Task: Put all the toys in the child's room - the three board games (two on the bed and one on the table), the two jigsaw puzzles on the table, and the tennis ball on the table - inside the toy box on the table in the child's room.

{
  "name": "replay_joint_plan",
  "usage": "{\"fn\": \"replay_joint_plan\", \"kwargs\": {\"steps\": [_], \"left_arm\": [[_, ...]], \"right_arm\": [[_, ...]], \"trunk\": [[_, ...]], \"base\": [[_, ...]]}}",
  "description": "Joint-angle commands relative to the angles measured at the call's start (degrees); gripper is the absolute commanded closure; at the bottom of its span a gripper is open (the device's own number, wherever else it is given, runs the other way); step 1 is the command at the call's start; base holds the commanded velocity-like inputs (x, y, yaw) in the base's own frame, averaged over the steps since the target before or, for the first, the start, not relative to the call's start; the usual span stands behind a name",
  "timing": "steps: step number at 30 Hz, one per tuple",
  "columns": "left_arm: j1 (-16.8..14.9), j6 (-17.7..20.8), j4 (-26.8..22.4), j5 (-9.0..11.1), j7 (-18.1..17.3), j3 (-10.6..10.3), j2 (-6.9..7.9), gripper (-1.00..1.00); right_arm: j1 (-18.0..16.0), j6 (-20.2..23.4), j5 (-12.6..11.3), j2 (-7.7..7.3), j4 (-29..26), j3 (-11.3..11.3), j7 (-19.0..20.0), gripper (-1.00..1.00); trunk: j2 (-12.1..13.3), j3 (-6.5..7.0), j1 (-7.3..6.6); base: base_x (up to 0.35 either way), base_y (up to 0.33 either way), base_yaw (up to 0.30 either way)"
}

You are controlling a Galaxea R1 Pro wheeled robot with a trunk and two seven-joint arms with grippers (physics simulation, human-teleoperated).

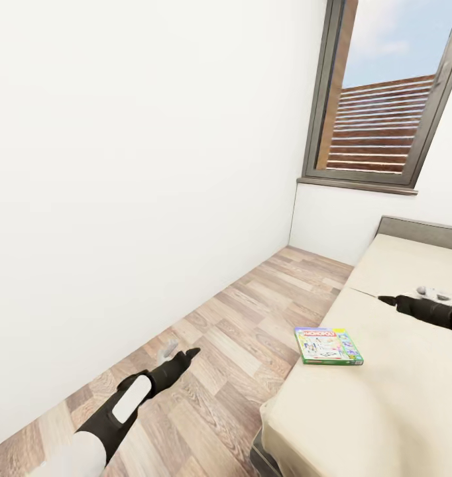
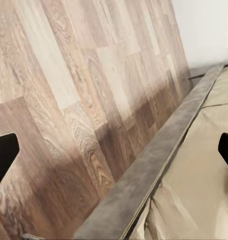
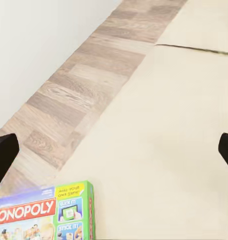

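My right end effector (image 1: 386, 300) hovers over the bed (image 1: 398, 397), fingers spread apart, the green-edged board game (image 1: 328, 345) lying just short of it. My left end effector (image 1: 176, 354), also apart, hangs over the floor (image 1: 252, 318), out of the way.

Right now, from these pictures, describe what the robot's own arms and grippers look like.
The left arm is black with a white oblong panel on the forearm and a white upper segment. The left gripper has black fingers beside a pale grey part. The right arm is black, with a light grey piece on top. The wrist views show dark, blunt fingertips.
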Motion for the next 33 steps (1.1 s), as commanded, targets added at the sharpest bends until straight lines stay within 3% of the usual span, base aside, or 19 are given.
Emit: {"fn": "replay_joint_plan", "kwargs": {"steps": [1, 4, 6, 9, 10, 14, 15, 17, 23, 31, 33], "left_arm": [[-2.2, -0.1, 3.0, 0.3, -2.0, -0.2, -0.01, -1.00], [-6.8, -0.3, 9.9, 0.3, -6.8, -0.2, -0.16, -1.00], [-10.0, -0.4, 15.2, 0.3, -11.6, -0.2, -0.24, -1.00], [-11.0, -0.6, 17.0, 0.3, -13.6, -0.2, -0.20, -1.00], [-11.3, -0.5, 17.9, 0.3, -16.0, -0.3, -0.03, -1.00], [-10.5, -0.2, 18.6, 0.2, -21.3, -0.2, 0.28, -1.00], [-10.3, -0.1, 18.7, 0.2, -22.1, -0.2, 0.33, -1.00], [-10.0, 0.2, 19.2, 0.1, -24.3, -0.1, 0.44, -1.00], [-9.6, 0.5, 19.3, 0.3, -27.3, -0.1, 0.63, -1.00], [-8.2, 0.7, 18.9, 1.4, -33.4, 1.1, 1.03, -1.00], [-7.8, 0.7, 18.8, 2.6, -34.0, 2.0, 1.40, -1.00]], "right_arm": [[0.0, 0.2, 0.4, -0.16, -2.2, -0.7, 0.4, -1.00], [0.1, 0.2, 0.5, -0.48, -7.9, -1.5, 0.3, -1.00], [0.2, 1.2, 0.5, -0.68, -14.7, -2.3, 0.1, -1.00], [0.4, 4.6, 0.5, -0.46, -19.4, -3.5, 0.1, -1.00], [2.1, 8.6, 0.5, -0.20, -25.0, -4.3, 0.0, -1.00], [5.9, 12.0, 0.5, 0.65, -33.5, -4.9, -0.1, -1.00], [6.7, 12.4, 0.5, 1.07, -35.2, -4.9, -0.2, -1.00], [9.6, 13.3, 0.6, 3.60, -41.8, -5.1, -0.3, -1.00], [12.5, 13.8, 0.9, 6.60, -48.1, -5.3, -0.3, -1.00], [13.1, 13.9, 1.0, 7.16, -49.3, -5.5, -0.3, -1.00], [13.2, 14.0, 1.0, 7.18, -49.5, -5.5, -0.3, -1.00]], "trunk": [[0.0, -0.08, 0.00], [0.0, -0.08, 0.00], [0.0, -0.08, 0.00], [0.0, -0.08, 0.00], [0.0, -0.08, 0.00], [0.0, -0.08, 0.00], [0.0, -0.08, 0.00], [0.0, -0.08, 0.00], [0.0, -0.08, 0.00], [-0.4, -0.26, 0.22], [-0.4, -0.26, 0.22]], "base": [[0.000, 0.000, 0.000], [0.000, 0.000, 0.000], [0.000, 0.000, 0.000], [0.000, 0.000, -0.004], [0.000, 0.000, -0.121], [0.000, 0.000, -0.200], [0.000, 0.000, -0.249], [0.000, 0.000, -0.271], [0.000, 0.000, -0.286], [0.000, 0.000, -0.293], [0.000, 0.000, -0.282]]}}
